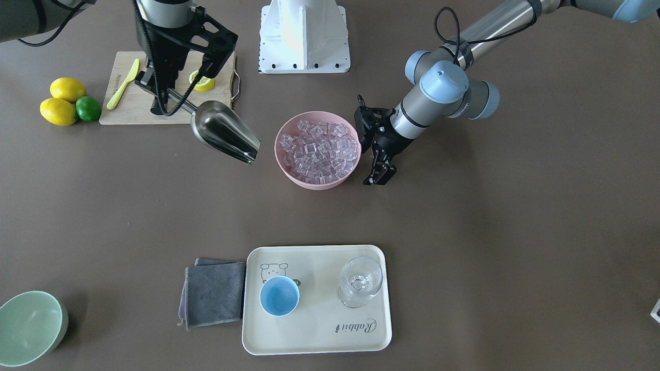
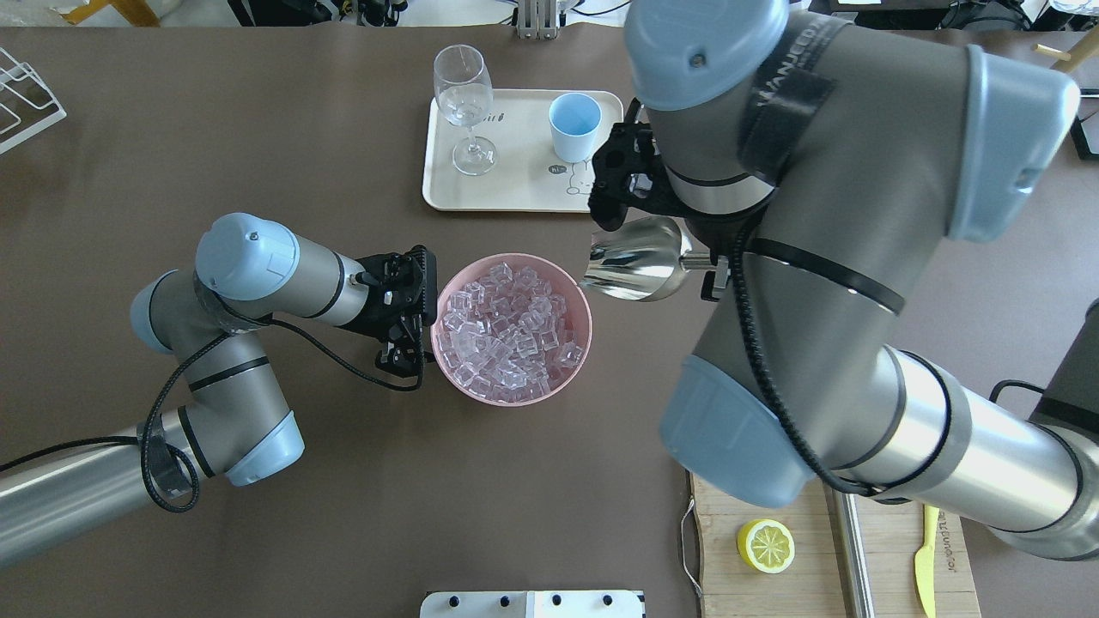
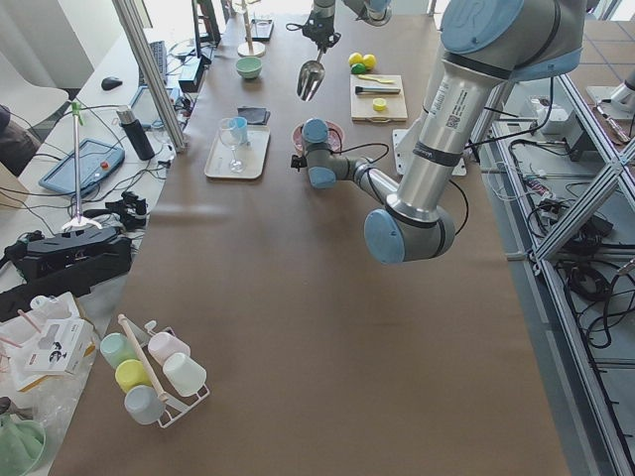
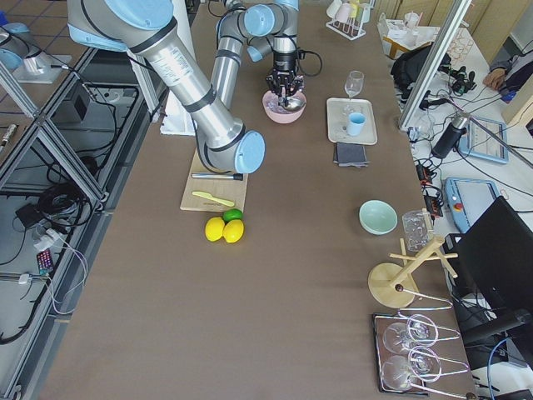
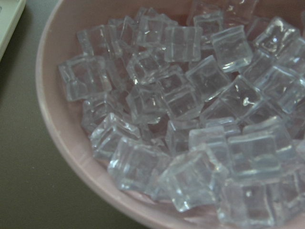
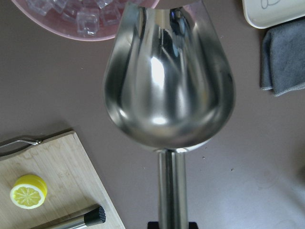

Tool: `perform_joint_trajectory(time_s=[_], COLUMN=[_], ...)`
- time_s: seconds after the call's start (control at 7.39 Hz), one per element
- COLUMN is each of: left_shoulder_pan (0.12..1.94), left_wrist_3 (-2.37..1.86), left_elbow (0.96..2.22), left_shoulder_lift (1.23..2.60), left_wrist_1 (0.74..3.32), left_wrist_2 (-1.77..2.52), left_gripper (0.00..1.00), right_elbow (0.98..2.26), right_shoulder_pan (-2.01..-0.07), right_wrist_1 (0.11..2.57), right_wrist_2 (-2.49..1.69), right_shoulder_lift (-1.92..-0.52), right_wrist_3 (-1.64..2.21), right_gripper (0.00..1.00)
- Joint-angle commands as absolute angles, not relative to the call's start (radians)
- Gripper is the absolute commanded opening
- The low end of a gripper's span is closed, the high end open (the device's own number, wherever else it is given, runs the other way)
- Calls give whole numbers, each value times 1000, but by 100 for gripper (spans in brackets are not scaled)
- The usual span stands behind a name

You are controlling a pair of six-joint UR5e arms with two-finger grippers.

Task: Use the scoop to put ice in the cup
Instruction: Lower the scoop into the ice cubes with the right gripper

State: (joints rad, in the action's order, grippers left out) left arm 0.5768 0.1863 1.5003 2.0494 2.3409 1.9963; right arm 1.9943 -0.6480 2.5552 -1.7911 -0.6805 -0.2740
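Above brown table, right pincer clamps scoop; left pincer spread apart.

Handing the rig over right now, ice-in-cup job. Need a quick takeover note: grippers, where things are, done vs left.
Right gripper: shut on the handle of the shiny stainless-steel scoop, held in the air beside the round pink bowl. The trough is empty.
Left gripper: beside the bowl on the other side, looks open, holding nothing.
Clear ice cubes: all in the pink bowl.
Small light-blue cup: upright and empty on the cream rectangular tray.
Done: scoop picked up.
Left: dig the scoop into the ice, carry it to the cup, tip it in.
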Motion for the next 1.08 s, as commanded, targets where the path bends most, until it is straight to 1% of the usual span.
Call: perform_joint_trajectory(time_s=[0.0, 0.27, 0.68, 0.95], left_shoulder_pan=[575, 577, 577, 577], left_wrist_3=[187, 186, 186, 187], left_elbow=[1500, 1500, 1500, 1500], left_shoulder_lift=[2051, 2049, 2049, 2046], left_wrist_1=[2341, 2341, 2341, 2344], left_wrist_2=[1997, 1996, 1996, 1999], left_gripper=[99, 99, 99, 99], right_elbow=[1817, 1714, 1709, 1639], right_shoulder_pan=[-560, -516, -515, -505], right_wrist_1=[2658, 2678, 2737, 2737], right_wrist_2=[-1720, -1645, -1591, -1565], right_shoulder_lift=[-502, -462, -460, -431], right_wrist_3=[-281, -291, -373, -373], right_gripper=[0, 0, 0, 0])
